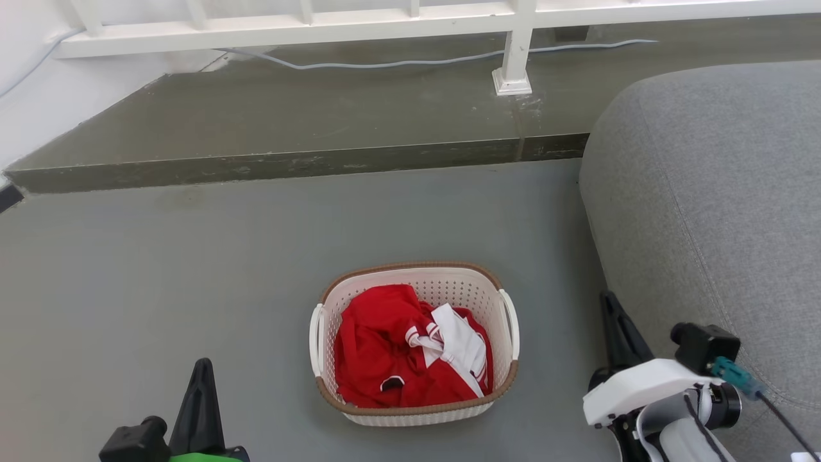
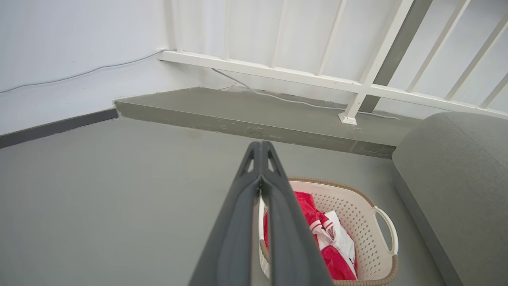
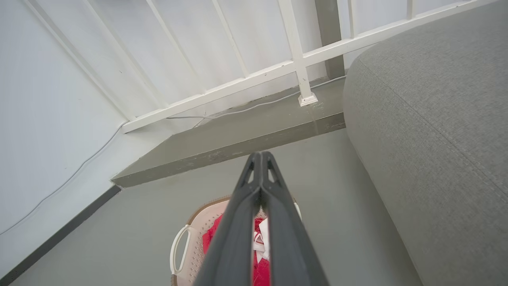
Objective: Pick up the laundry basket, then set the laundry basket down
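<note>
Laundry basket (image 1: 449,287): upright on the floor (image 1: 160,269), holding red clothes (image 1: 378,353) and a white piece (image 1: 465,343); long axis runs across in front of the robot, left handle (image 1: 315,340) and right handle (image 1: 511,324) each facing its own arm. Position: ahead of and between the two arms, apart from both, with the right jaws judged slightly nearer. Left jaws: pressed tip to tip, grasping nothing. Right jaws: likewise clenched on nothing. Stage: fits either a basket awaiting its lift or one already set down. Surroundings: grey sofa (image 1: 705,192) close beside the right arm and near the basket's right side; raised step (image 1: 288,163), white railing (image 1: 513,58) and cable (image 1: 385,63) well beyond. Obstructions: only floor between jaws and handles; the sofa narrows the right approach
</note>
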You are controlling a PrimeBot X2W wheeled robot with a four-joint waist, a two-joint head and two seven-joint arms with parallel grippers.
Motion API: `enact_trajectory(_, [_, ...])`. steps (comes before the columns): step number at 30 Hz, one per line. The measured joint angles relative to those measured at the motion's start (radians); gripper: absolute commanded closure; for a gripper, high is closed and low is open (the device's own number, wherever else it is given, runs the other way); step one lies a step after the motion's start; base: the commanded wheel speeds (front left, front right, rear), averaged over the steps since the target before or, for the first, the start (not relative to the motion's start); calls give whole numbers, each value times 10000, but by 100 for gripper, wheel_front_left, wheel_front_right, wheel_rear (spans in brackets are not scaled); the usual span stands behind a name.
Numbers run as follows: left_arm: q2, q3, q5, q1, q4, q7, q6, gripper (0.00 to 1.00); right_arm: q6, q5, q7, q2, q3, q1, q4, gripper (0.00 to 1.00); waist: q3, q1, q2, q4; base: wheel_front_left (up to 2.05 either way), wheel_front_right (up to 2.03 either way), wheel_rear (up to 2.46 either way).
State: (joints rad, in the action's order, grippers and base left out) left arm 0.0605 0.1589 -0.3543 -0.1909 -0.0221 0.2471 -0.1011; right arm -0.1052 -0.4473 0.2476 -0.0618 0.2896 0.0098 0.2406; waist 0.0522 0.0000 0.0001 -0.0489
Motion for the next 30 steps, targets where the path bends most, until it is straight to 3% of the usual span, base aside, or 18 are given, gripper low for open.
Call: enact_trajectory(30, [136,-566,-4523,371,-372,-928,495,100,619,-4119,-1007,-31,-1197,-10,-107,100,-144,0,0,154,0,0,0])
